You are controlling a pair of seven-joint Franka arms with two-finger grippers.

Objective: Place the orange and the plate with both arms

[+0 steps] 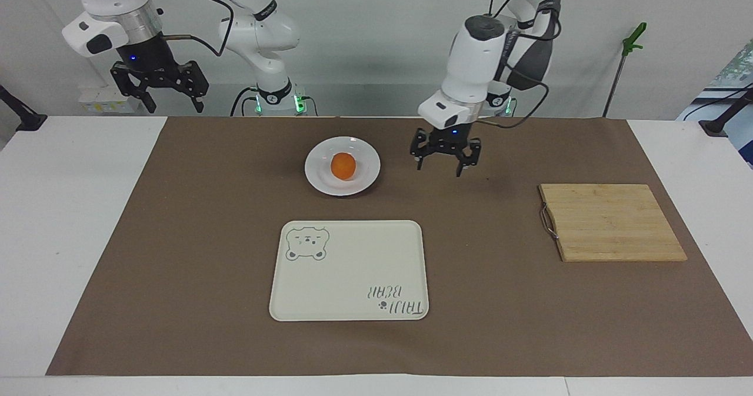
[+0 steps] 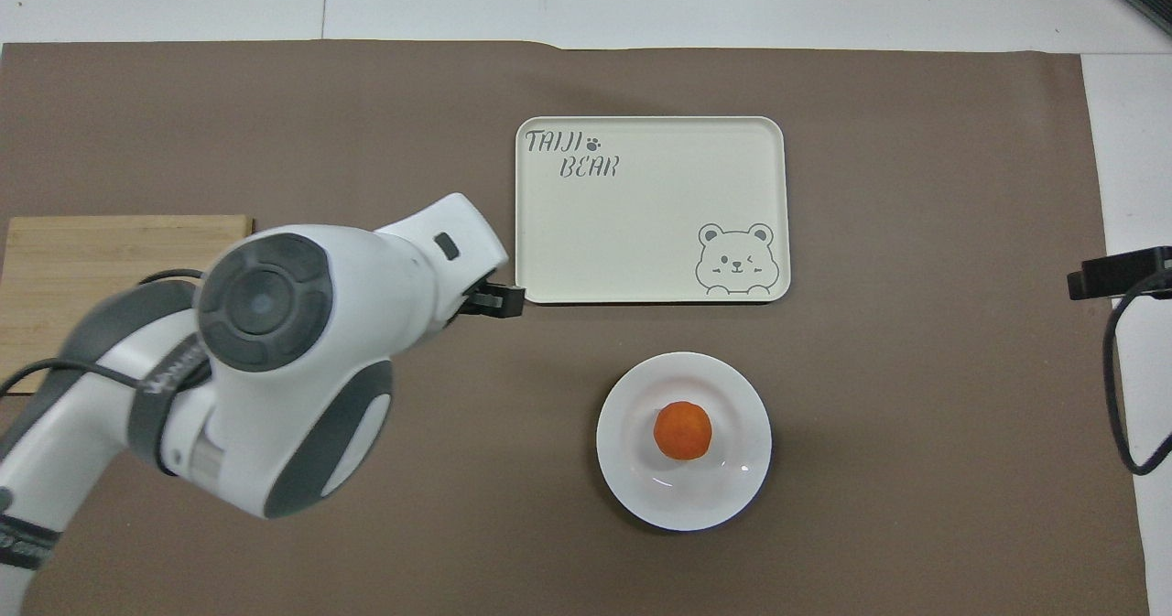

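Brown mat (image 1: 176, 237): orange (image 1: 343, 166) beside L gripper (image 1: 445, 162).

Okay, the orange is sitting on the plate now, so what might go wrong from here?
1. The orange lies loose on the shallow plate; if a gripper lifts or tilts the plate, it may roll off.
2. The plate is glossy with a low rim, so a pinch on its edge may slip.
3. The left gripper hangs open over the mat beside the plate while the right gripper waits; both reaching in could crowd each other.
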